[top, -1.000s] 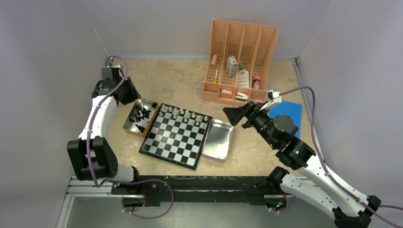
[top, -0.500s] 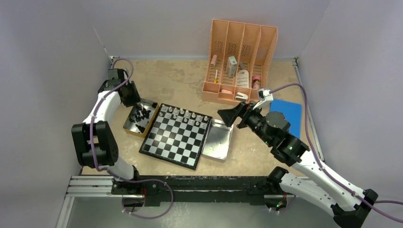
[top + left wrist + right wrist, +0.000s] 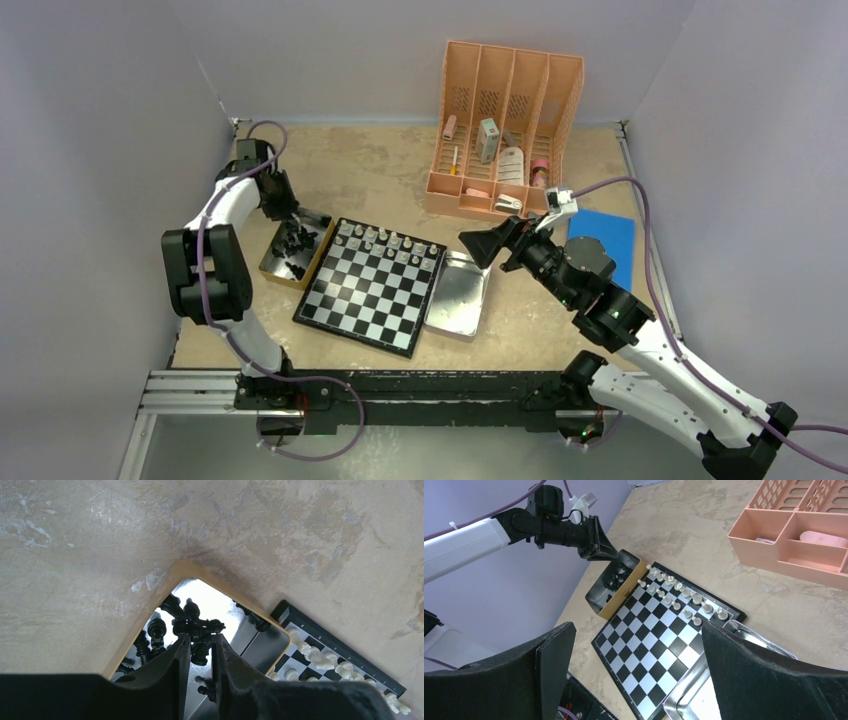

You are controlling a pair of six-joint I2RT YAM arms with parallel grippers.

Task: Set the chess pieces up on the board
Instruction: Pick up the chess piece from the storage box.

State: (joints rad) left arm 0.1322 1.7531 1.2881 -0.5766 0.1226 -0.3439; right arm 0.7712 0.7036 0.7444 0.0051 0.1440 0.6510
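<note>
The board lies mid-table with white chess pieces lined along its far edge, seen also as white chess pieces on the board. Black chess pieces are heaped in a tan-rimmed tray left of it. My left gripper reaches down into that tray, its jaws narrow, with one black piece in the gap; whether they touch it is unclear. My right gripper hangs wide open and empty above the board's right side.
A shiny silver tray lies against the board's right edge. A pink desk organizer with small items stands at the back, and a blue pad lies at the right behind my right arm.
My left gripper has moved down into the tray of black pieces and narrowed its jaws. My right arm has shifted slightly left, still open.
</note>
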